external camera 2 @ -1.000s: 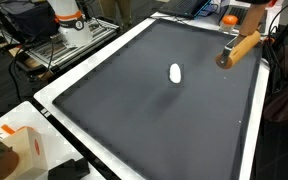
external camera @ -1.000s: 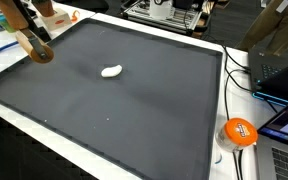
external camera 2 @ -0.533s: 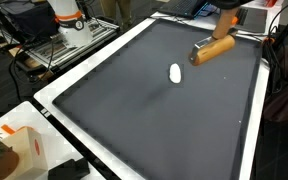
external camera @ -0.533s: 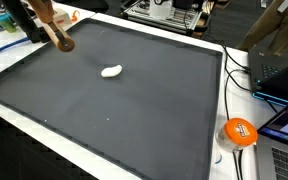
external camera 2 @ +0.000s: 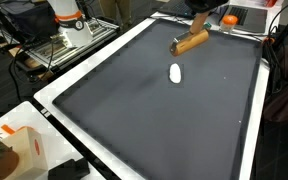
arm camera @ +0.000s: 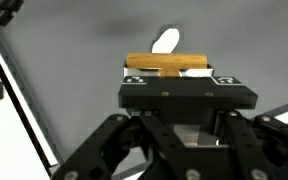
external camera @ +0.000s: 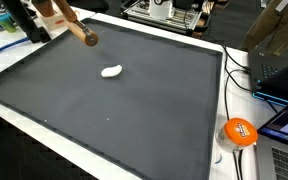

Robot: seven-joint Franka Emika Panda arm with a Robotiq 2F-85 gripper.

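Wrist view shows the gripper point(arm camera: 173, 76) clamped on a smooth wooden cylinder point(arm camera: 162, 64), its long axis lying crosswise.

In the wrist view the brown wooden cylinder point(arm camera: 164, 66) covers the lower end of the small white lump point(arm camera: 166, 40), and the dark desk point(arm camera: 74, 50) behind them is blurred. In both exterior views the top edge partly cuts off the jaws, and there the lump is plainly visible.
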